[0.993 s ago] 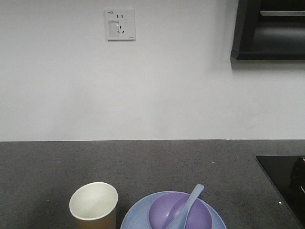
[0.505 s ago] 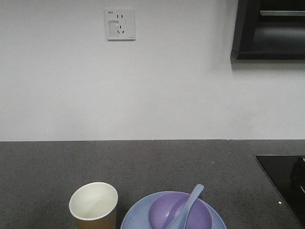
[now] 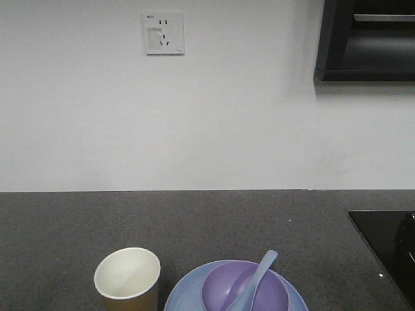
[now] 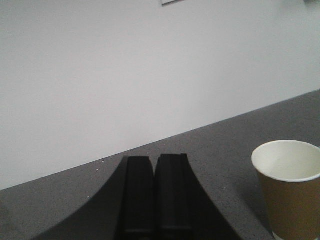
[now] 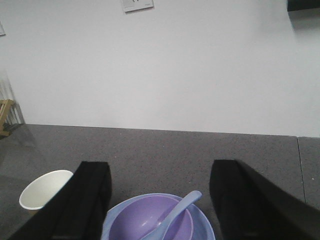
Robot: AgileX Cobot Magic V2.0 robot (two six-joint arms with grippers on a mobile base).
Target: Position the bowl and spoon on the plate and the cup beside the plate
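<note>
Bowl (image 5: 150, 225) under open right gripper (image 5: 159, 200) (left gripper (image 4: 155, 195) closed)

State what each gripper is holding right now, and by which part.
Nothing is held. The left gripper is shut on nothing, apart from the cup. The right gripper is open above the bowl and spoon.

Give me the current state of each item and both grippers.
bowl: upright on the plate, spoon inside
spoon: scoop in the bowl, handle resting over its rim
plate: flat on the counter, carrying the bowl
cup: upright, empty, beside the plate
left gripper: shut, empty
right gripper: open, empty
</note>
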